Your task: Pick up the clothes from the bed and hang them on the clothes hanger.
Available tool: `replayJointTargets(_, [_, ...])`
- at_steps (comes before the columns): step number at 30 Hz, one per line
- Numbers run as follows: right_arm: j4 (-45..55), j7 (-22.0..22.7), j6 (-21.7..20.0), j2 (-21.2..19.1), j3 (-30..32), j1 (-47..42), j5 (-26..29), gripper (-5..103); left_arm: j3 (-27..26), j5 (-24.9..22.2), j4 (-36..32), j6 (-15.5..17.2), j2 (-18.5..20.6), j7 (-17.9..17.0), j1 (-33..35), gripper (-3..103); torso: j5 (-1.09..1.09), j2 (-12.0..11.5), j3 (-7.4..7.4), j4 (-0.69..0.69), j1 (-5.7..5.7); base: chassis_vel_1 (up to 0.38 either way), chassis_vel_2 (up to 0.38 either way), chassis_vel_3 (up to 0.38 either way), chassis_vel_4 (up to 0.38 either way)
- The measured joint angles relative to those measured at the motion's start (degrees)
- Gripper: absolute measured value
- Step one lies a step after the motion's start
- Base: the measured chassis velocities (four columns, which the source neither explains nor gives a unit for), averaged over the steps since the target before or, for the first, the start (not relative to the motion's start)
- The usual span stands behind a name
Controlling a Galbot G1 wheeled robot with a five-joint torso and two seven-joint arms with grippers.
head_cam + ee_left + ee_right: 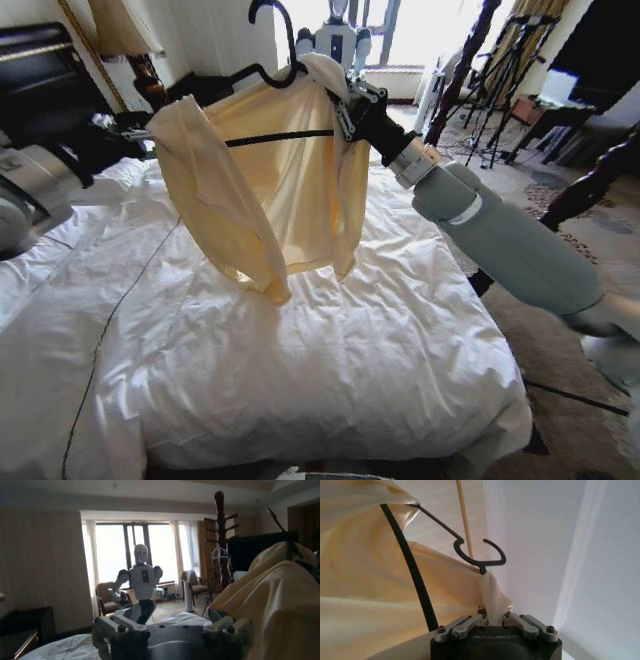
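The cream clothes [270, 190] hang on the thin black clothes hanger [283, 52], held in the air above the bed [330, 340]. My right gripper [345, 98] reaches in from the right and is shut on a fold of the clothes [370, 592] at the shoulder, just below the hanger's hook [481, 557]. In the right wrist view the right gripper [493, 619] pinches that fold between its fingers. My left gripper [140, 132] sits beside the other shoulder, open, with the clothes [280, 600] next to it and nothing between its fingers.
A dark headboard [40, 70] and a lamp [125, 30] stand at the far left. A thin black cable [110, 330] lies across the duvet. Another robot [340, 40] stands by the window, tripods [500, 70] at the back right, a dark bedpost [590, 185] on the right.
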Motion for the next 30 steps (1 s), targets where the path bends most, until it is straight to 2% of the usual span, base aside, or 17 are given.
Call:
replayJointTargets(13, [-0.77,0.03,0.33,1.72,-1.47,-3.07,-3.11,7,-0.74,-1.75,-0.32,0.94,2.18,-0.43,-1.26,100,0.00,0.00,0.00,0.00,0.00,0.000,0.000,0.000,0.000])
replayJointTargets(22, [-2.15,0.90,0.38,4.83,-2.09,-4.41,-4.93,7,-0.73,-3.70,-0.77,1.26,4.77,-1.24,-2.86,100,0.01,0.00,0.00,0.01,0.00,0.000,0.000,0.000,0.000])
replayJointTargets(27, [-3.08,1.28,0.06,5.94,-0.90,-4.26,-5.03,7,-0.79,-4.51,-0.59,1.49,4.87,-2.49,-3.34,100,-0.02,0.00,0.00,0.01,0.00,0.000,0.000,0.000,0.000])
replayJointTargets(30, [-4.01,1.12,0.10,5.57,-0.14,-4.19,-5.03,7,-2.06,-5.28,-0.40,1.51,4.28,-4.43,-3.06,100,-0.01,0.00,0.00,0.00,0.00,0.000,0.000,0.000,0.000])
